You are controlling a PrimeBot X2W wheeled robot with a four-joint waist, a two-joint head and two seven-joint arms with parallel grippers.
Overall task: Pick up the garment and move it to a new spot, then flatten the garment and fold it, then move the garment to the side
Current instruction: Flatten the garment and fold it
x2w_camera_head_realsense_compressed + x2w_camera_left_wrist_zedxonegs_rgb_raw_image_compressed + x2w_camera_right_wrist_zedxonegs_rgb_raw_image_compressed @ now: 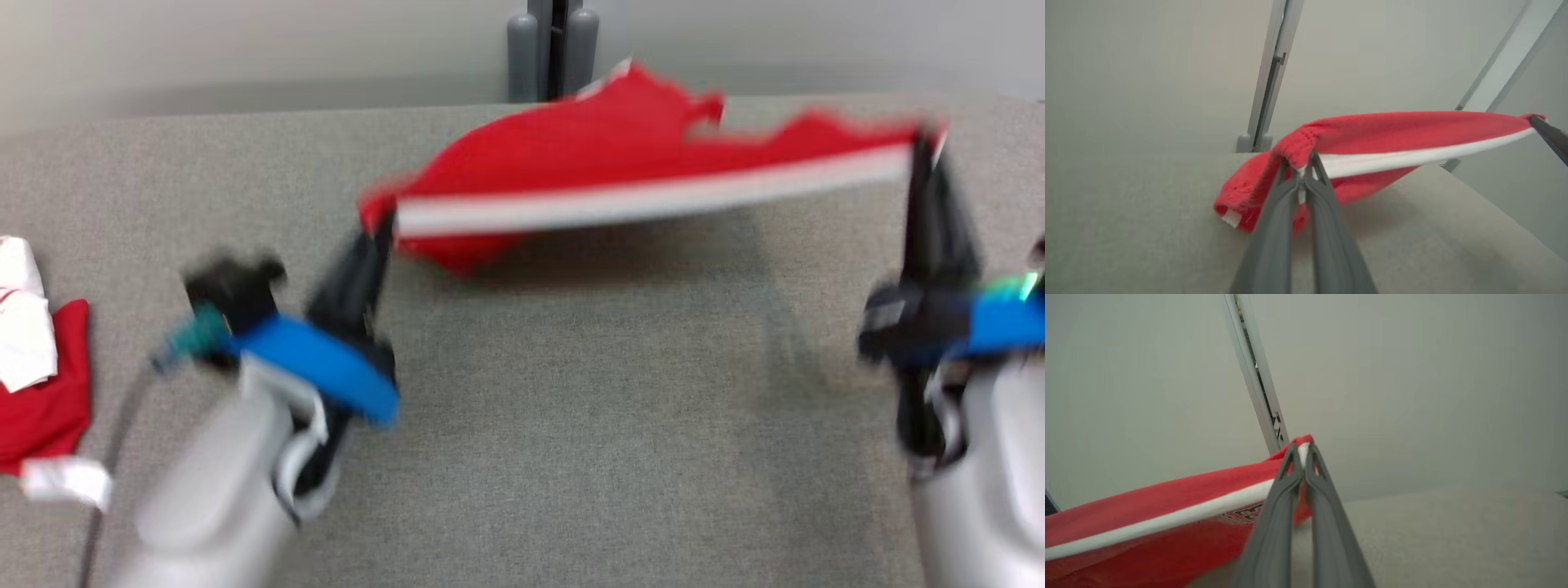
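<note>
Both jaws pinch the garment point(620, 155) stretched between them.

A grey felt-covered table point(571, 425) spreads before me, its far edge meeting a pale wall point(245, 41). At my far left a crumpled pile of red and white clothes point(41, 367) rests on the felt, cut off by the view's edge. Behind the far edge stands a grey upright post point(553, 49) with a dark slot down its middle. A second pale bar point(1502, 69) slants beside it.
</note>
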